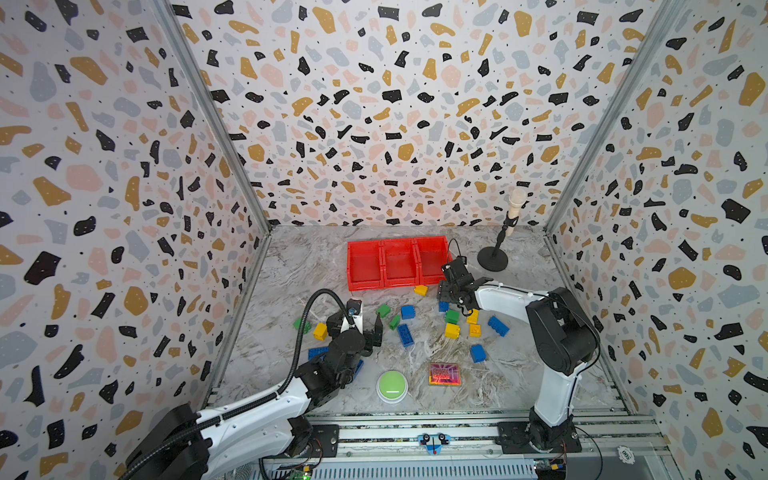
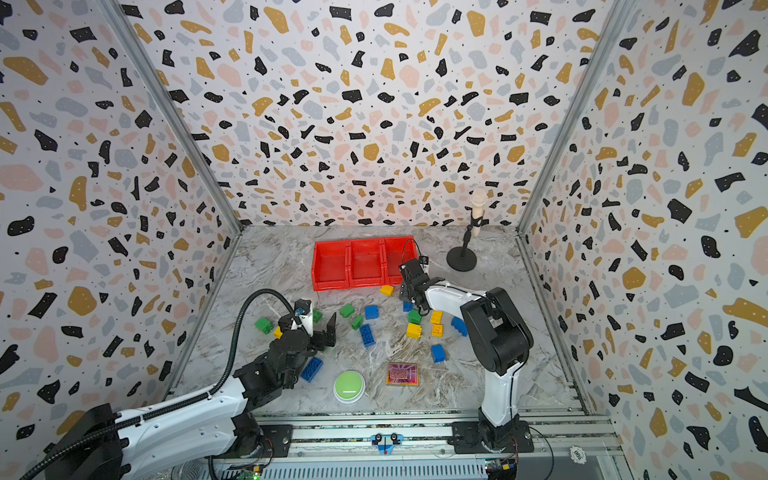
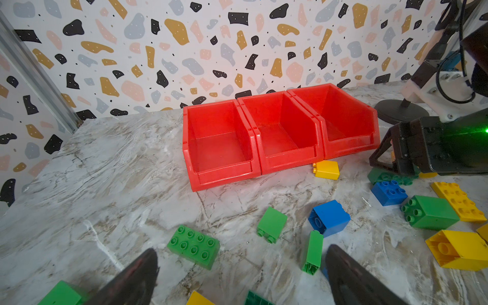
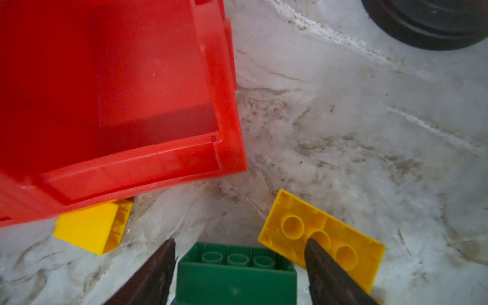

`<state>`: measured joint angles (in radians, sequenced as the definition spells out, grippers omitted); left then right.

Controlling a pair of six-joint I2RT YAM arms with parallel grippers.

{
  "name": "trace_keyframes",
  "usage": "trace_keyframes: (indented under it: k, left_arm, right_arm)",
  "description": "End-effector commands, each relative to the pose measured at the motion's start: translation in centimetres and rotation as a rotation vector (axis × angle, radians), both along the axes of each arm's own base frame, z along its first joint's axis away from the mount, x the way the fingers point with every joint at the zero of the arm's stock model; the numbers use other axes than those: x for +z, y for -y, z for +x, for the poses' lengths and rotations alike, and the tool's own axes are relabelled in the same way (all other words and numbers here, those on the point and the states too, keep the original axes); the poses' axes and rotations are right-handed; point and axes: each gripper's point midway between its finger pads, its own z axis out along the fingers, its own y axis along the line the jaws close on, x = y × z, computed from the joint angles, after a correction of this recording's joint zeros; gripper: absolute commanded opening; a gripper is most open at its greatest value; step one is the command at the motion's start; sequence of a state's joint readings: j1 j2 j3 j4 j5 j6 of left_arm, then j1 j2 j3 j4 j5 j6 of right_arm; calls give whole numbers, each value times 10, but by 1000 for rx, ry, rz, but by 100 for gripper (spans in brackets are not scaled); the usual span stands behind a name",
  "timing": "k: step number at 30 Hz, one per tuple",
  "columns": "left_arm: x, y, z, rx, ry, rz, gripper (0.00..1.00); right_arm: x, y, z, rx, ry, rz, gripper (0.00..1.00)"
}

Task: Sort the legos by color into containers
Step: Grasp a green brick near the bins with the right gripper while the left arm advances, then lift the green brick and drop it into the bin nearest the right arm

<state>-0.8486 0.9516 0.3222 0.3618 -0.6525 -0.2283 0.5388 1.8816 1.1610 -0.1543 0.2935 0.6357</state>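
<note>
A small white oval sticker [image 1: 625, 454] by the grey metal base rail [image 1: 602, 432] carries dark digits, seemingly 500, upside down. The shiny pink-orange rectangular card [image 1: 444, 373] on the marble bench [image 1: 299, 266] bears print too blurred to read. The round green button [image 1: 392, 385] shows a short white bar.

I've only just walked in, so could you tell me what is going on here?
Legos are being sorted by colour, but all three red bins are empty and the bricks lie scattered on the table. The right gripper has its fingers either side of a dark green brick near the bins. The left gripper hangs open near other green bricks.
</note>
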Motion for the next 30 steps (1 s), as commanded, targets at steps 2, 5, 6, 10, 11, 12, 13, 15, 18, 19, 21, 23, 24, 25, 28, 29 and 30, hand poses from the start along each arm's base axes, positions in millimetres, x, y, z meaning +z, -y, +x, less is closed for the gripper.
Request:
trace_keyframes:
  k: [2, 5, 6, 10, 11, 12, 13, 15, 18, 19, 21, 23, 24, 25, 28, 29, 30]
  left_arm:
    - [8, 1, -1, -6, 33, -21, 100]
    - [9, 0, -2, -5, 35, -26, 100]
    - [10, 0, -2, -5, 37, -29, 100]
    - [13, -1, -3, -4, 46, -40, 100]
    - [13, -2, -3, -4, 46, -40, 100]
    - [13, -2, -3, -4, 47, -40, 100]
    - [14, -2, -3, -5, 49, -42, 100]
    - [15, -2, -3, -4, 50, -45, 100]
    - [16, -1, -3, -6, 49, -44, 100]
    - [16, -1, -3, -6, 49, -44, 100]
    - [17, -1, -3, -8, 50, -46, 100]
    - [18, 0, -2, -9, 50, -48, 100]
    - [19, 0, -2, -9, 51, -49, 100]
    - [19, 0, -2, -10, 51, -50, 100]
    - [22, 2, -2, -15, 49, -51, 100]
    - [24, 2, -2, -14, 49, -55, 100]
    - [26, 2, -2, -16, 49, -58, 100]
  right_arm:
    - [-9, 4, -4, -24, -29, -26, 74]
    - [-10, 1, -7, -18, -36, -31, 73]
    - [-10, 1, -7, -17, -36, -36, 73]
    - [-12, 0, -11, -16, -44, -45, 72]
    - [-13, 0, -13, -15, -48, -46, 72]
    - [-14, 0, -13, -14, -49, -46, 72]
    - [-14, -1, -14, -12, -50, -44, 72]
    - [-14, -3, -15, -7, -49, -48, 72]
    - [-14, -4, -17, -2, -52, -49, 76]
    - [-13, -4, -17, -2, -51, -47, 77]
    - [-13, -5, -18, 2, -51, -49, 79]
    - [-12, -4, -18, 3, -48, -49, 78]
    - [-11, -4, -19, 4, -46, -49, 76]
    - [-11, -3, -19, 2, -48, -51, 73]
    - [0, -4, -19, 8, -19, -38, 61]
    - [6, -5, -18, 12, -5, -29, 57]
    - [14, -7, -16, 18, 9, -22, 56]
